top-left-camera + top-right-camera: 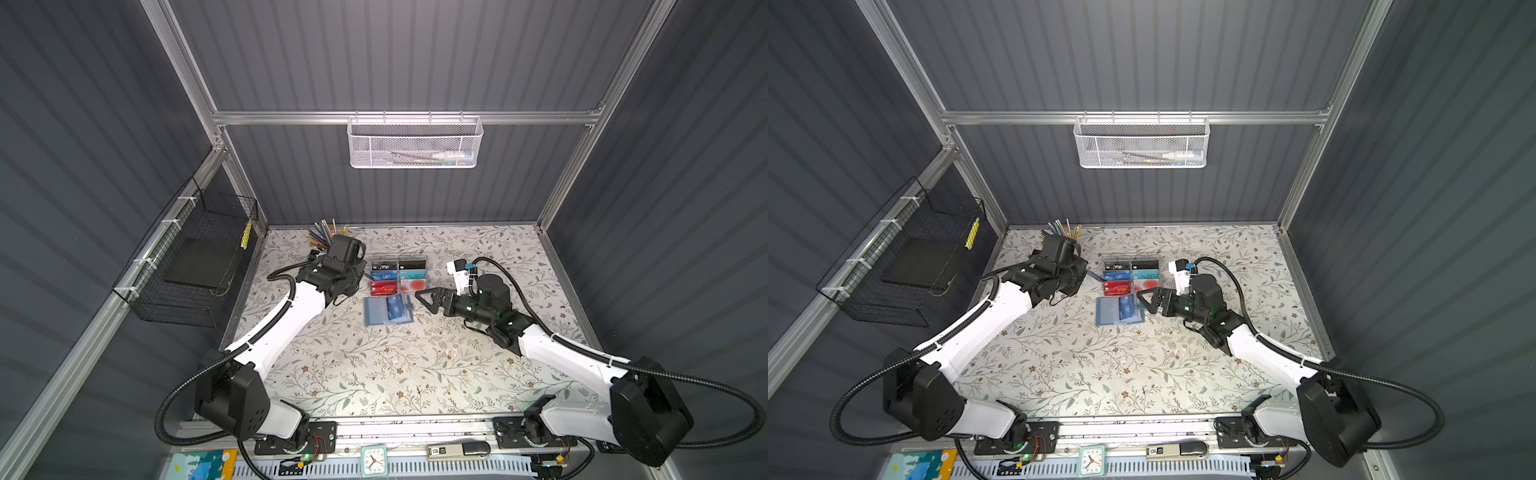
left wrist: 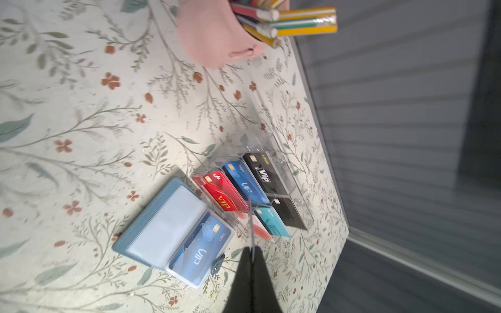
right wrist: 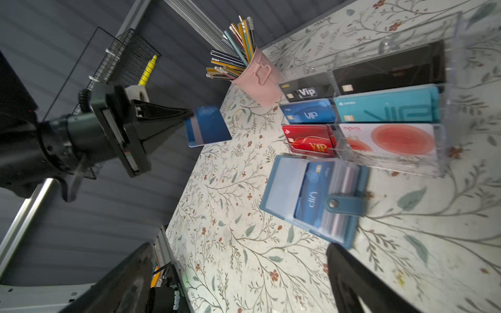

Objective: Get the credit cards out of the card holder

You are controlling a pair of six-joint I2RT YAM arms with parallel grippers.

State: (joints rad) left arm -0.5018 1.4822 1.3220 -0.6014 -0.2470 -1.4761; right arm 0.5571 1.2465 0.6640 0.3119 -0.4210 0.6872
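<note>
Currently | left pincer (image 3: 189,115) clamped on blue card (image 3: 208,126) by its edge, aloft at 11 o'clock of card holder (image 1: 376,312) | right pincer (image 1: 424,301) apart at its 3 o'clock | holder open on counter (image 1: 374,374), second blue card (image 3: 311,195) sleeved | risk: thin edge grip may slip; unpinned holder may drag along

A pink cup (image 3: 260,78) of pencils (image 1: 322,235) stands at the bench's (image 1: 374,374) far left corner; a clear card rack (image 3: 451,81) sits toward the far edge.

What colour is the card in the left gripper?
The card is blue; clearest in the right wrist view.
</note>
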